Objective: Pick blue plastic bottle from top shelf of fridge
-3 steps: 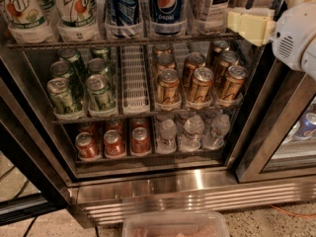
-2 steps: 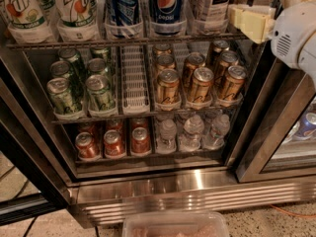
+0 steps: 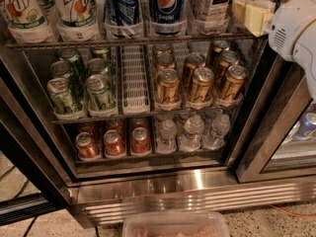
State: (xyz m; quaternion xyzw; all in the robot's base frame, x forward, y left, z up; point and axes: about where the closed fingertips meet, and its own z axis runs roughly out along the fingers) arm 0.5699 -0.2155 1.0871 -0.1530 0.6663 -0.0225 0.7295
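The blue plastic bottle (image 3: 210, 4) stands in the right lane of the top shelf (image 3: 133, 41) of the fridge (image 3: 173, 191). Only its lower part shows: a pale blue-white label with dark print; the cap is out of view. My gripper (image 3: 252, 13), cream-coloured on a white arm (image 3: 296, 31), is at the upper right, closed around the bottle at label height.
Two dark blue Pepsi bottles (image 3: 167, 4) and 7UP bottles (image 3: 76, 6) stand left of the target. Below are green cans (image 3: 81, 85), gold cans (image 3: 197, 83), red cans (image 3: 113, 142) and small water bottles (image 3: 192, 132). A dark door frame (image 3: 276, 127) is at right. A plastic tub (image 3: 175, 226) lies on the floor.
My gripper has shifted a little at the right end of the top shelf and has closed around the bottle. Nothing in the fridge has moved.
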